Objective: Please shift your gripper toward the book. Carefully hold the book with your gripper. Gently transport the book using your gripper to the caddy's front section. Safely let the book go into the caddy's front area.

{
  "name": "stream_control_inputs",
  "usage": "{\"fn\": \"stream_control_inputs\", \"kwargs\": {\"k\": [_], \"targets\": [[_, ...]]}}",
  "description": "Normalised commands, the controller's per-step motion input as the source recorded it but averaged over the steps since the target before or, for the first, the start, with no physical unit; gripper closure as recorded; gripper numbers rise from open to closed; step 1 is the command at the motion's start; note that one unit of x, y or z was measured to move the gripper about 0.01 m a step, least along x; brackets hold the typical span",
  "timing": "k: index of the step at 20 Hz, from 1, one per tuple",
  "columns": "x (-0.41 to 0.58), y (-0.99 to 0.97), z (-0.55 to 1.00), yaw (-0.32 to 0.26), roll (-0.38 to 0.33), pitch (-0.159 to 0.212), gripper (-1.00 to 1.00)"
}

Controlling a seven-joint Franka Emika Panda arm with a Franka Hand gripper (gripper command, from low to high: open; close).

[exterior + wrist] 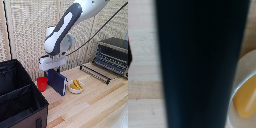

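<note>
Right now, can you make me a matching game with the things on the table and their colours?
Things:
1. book
2. cup
3. caddy
4. bowl

Colours:
A. black
B. white, with yellow food inside
C. dark navy blue
D. red

Pairs: 1-C, 2-D, 3-A, 4-B

Navy book [58, 82], plain cover. Red cup [42, 83]. Black caddy [20, 100]. White hand [52, 63]. Pale striped wood bench [95, 107]. Black-and-silver toaster oven [113, 54].
</note>
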Motion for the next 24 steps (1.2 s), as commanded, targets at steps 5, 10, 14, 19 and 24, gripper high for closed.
{"fn": "stream_control_inputs", "kwargs": {"k": [5,10,14,19,24], "targets": [[0.000,0.00,-0.08,0.001,0.000,0.009,1.00],[0.034,0.00,-0.04,0.058,0.000,0.001,1.00],[0.083,0.01,-0.01,0.129,-0.001,0.012,1.00],[0.122,0.02,0.27,0.054,0.000,0.063,1.00],[0.226,0.00,0.77,0.000,0.005,0.129,1.00]]}}
